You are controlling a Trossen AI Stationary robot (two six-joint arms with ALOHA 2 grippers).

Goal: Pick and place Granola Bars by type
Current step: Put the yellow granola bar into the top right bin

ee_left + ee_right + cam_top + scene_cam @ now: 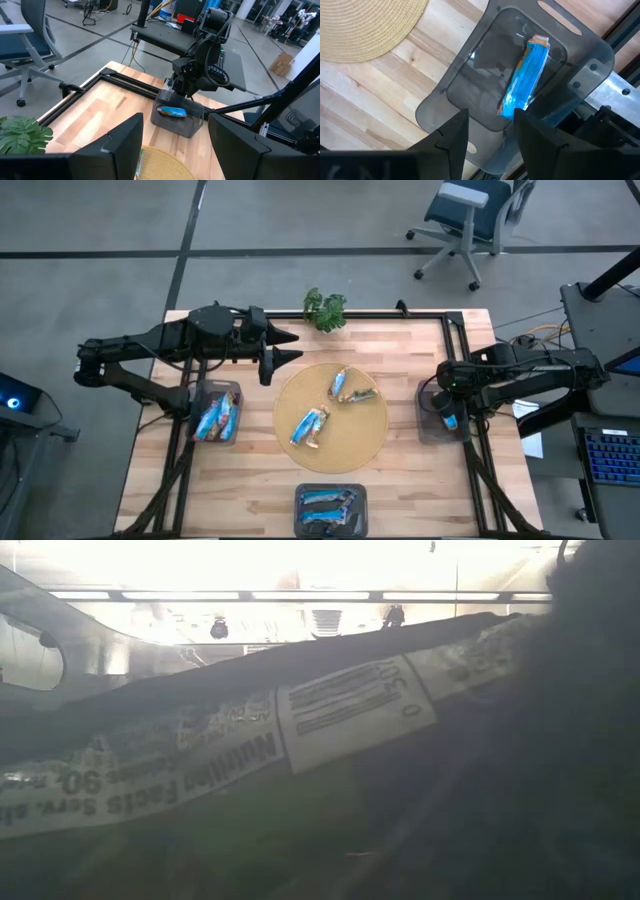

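Right gripper [487,125] above the grey bin [450,85] at the desk's right edge, jaws apart, blue bar [524,82] dropped inside to sort by type (four more on the round mat [372,435]), left gripper [283,352] wide, waiting.

The table [250,480] is showing pale, matt wood planks with visible grain, framed by dark matt metal rails [130,82]. A round mat [372,435] is lying on it, looking like coarse woven straw, rough and dull. The bins are looking like smoky translucent plastic, smooth and slightly shiny; the right bin [470,95] is catching soft reflections. The bar [526,75] inside it is wearing glossy, crinkled blue foil. A bare brushed metal plate [615,95] is sitting beside that bin. The right gripper's fingers [540,140] are appearing as matt black plastic, as are the left gripper's fingers [120,140].
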